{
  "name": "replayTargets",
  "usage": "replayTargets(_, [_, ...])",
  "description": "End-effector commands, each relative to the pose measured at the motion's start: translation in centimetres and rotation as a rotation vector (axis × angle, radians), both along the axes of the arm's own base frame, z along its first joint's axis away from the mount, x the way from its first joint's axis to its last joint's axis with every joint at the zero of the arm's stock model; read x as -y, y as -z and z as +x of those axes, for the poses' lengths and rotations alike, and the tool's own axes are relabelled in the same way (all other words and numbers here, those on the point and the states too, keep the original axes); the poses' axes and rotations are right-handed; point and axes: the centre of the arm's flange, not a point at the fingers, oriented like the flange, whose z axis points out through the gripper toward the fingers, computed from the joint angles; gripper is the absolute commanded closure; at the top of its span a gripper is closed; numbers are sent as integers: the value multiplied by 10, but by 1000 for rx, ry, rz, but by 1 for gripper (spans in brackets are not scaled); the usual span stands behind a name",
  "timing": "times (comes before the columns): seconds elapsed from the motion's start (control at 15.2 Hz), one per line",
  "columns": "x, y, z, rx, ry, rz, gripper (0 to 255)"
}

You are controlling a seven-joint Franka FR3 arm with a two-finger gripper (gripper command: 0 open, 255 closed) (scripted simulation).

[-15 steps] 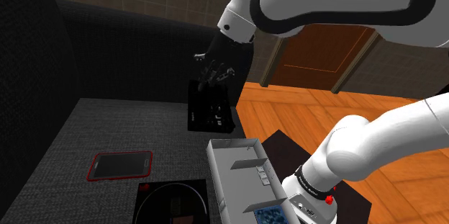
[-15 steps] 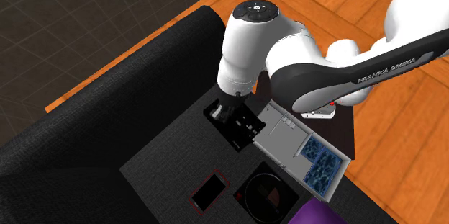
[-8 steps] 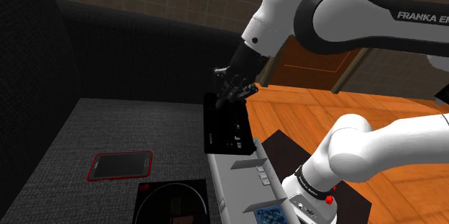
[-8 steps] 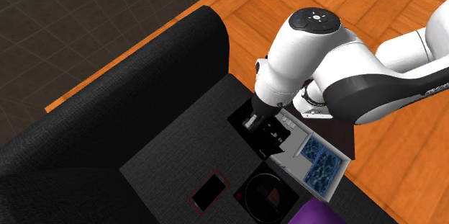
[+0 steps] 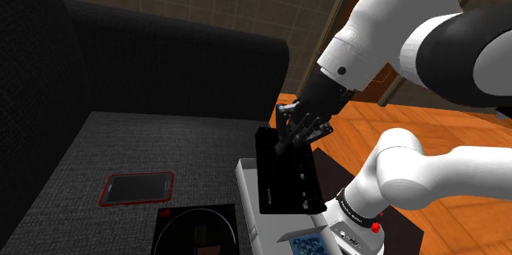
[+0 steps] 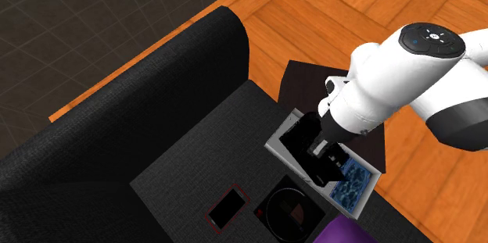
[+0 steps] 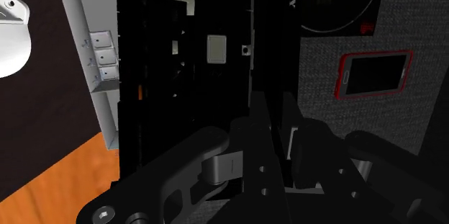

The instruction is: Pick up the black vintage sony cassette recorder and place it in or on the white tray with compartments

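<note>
The black Sony cassette recorder (image 5: 284,171) hangs roughly flat in the air, its broad face up, clasped at one edge by my black gripper (image 5: 304,125), which is shut on it. It hovers directly above the white tray with compartments (image 5: 249,181). From the second exterior view the recorder (image 6: 303,144) covers most of the tray (image 6: 276,141), with the gripper (image 6: 322,146) above it. Up close in the wrist view, the recorder (image 7: 194,57) is between the fingers (image 7: 260,129), and the tray's wall and small compartments (image 7: 99,50) show beside it.
A red-framed phone (image 5: 137,188) lies on the dark grey sofa seat, and a black square device with a round dial (image 5: 197,230) sits near the front edge. The sofa back (image 5: 164,65) rises behind. A dark side table (image 6: 313,77) and wood floor lie beyond the tray.
The arm has carried the recorder toward the shoulder view's right and lower, from over the sofa seat to above the tray. The grip has stayed shut on it.
</note>
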Motion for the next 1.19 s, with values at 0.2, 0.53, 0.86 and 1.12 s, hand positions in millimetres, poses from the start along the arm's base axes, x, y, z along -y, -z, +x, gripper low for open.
replayTargets(0.2, [-5, -4, -57, 0, 2, 1, 255])
replayTargets(0.53, [-5, 22, -57, 0, 2, 1, 255])
replayTargets(0.86, [-5, 48, -57, 0, 2, 1, 255])
replayTargets(1.12, [-5, 70, -57, 0, 2, 1, 255])
